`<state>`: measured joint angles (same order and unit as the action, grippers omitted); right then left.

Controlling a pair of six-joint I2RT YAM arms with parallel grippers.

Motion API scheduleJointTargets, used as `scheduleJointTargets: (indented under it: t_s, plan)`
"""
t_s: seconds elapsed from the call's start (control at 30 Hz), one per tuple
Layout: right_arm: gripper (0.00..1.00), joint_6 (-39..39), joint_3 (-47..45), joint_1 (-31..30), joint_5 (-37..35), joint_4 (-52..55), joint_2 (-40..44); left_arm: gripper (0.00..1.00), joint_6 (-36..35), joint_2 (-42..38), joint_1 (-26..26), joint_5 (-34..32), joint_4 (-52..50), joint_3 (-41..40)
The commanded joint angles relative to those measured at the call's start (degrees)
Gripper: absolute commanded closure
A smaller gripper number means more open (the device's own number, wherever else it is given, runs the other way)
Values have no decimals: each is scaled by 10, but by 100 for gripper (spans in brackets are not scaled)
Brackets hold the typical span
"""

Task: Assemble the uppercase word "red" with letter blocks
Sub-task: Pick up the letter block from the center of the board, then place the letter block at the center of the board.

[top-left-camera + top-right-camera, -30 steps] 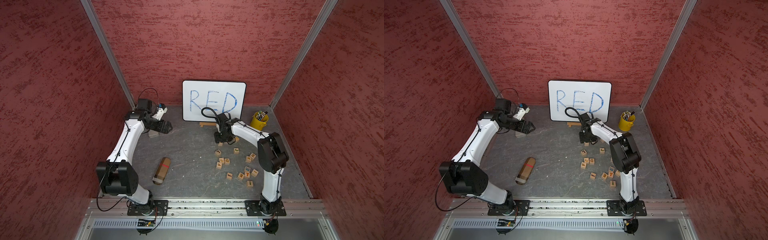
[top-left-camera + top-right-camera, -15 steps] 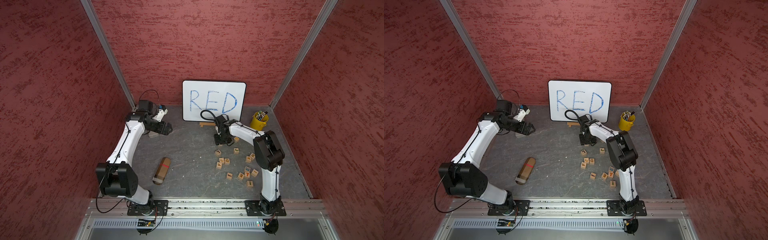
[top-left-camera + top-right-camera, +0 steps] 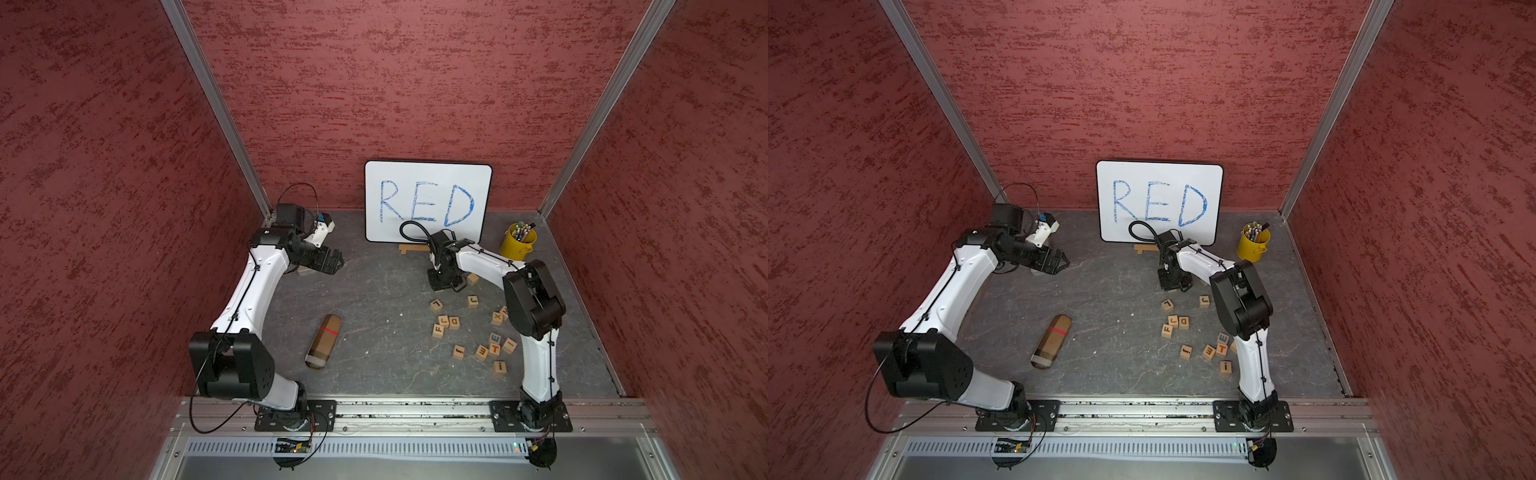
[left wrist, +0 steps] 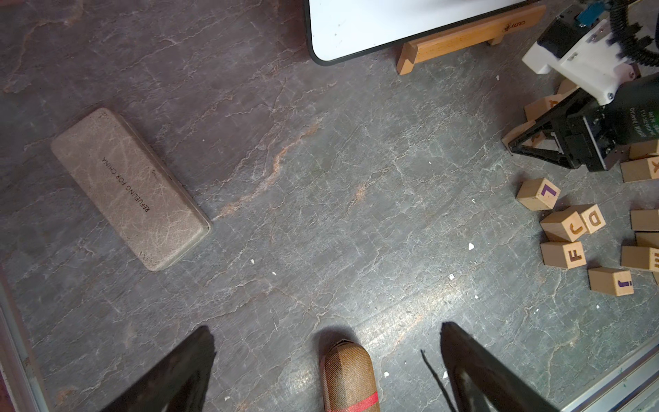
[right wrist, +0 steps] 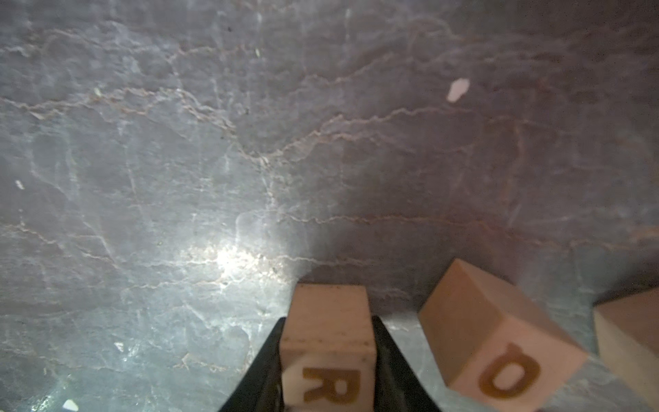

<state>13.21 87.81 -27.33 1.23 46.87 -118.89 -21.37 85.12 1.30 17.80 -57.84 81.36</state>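
- Both top views: high over the front edge of the grey stone-look bench (image 3: 374, 282), facing down, sharing nearly everything.
- Wrist views look down; the right one very near.

I have bare table (image 3: 382, 291) through the middle; loose blocks (image 3: 454, 322) crowd its right side, a brown case (image 3: 323, 341) lies front-left, and the whiteboard (image 3: 428, 174) lines the back edge.

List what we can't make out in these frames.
R block: hidden under the right gripper in both top views; lower part cut by the frame edge, right wrist view.
Neighbouring block: letter blurred, D or Q, right wrist view.
Third block: cut by the frame edge, no letter shown, right wrist view.
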Motion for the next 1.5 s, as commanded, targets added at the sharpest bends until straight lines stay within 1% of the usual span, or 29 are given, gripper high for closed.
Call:
scheduleJointTargets:
  t_s: [0.0,0.17,0.23,0.33,0.4,0.43,0.53,0.57,0.63,0.8,1.13,1.47]
  plan:
    - [66,-3,17,-2,-10,10,-5,0,-7,-15,2,0,9,-5]
    - [69,-11,15,-2,-3,9,-3,1,-11,-20,2,-2,9,-8]
    - [74,-15,15,-2,1,9,-3,1,-12,-23,2,-4,9,-9]
    - [75,-24,25,-4,6,14,-3,1,-16,-27,1,-4,7,-9]
    - [75,-39,39,-12,-5,22,-4,0,-25,-28,-6,10,1,-7]
    - [75,-47,47,-18,-9,26,-5,1,-32,-27,-14,30,-6,-4]
    - [75,-63,78,-33,-16,41,-14,1,-39,-20,-62,102,-27,12]
    - [76,-67,91,-37,-16,48,-19,0,-43,-14,-76,116,-38,23]
    - [76,-81,114,-48,-9,55,-27,1,-50,-7,-97,126,-59,38]
    - [76,-113,198,-81,0,77,-65,1,-66,-13,-149,153,-75,39]
    - [75,-151,453,-160,4,155,-209,1,-110,-34,-209,180,-110,37]
    - [73,-165,463,-207,-9,158,-251,1,-180,-56,-279,218,-173,44]
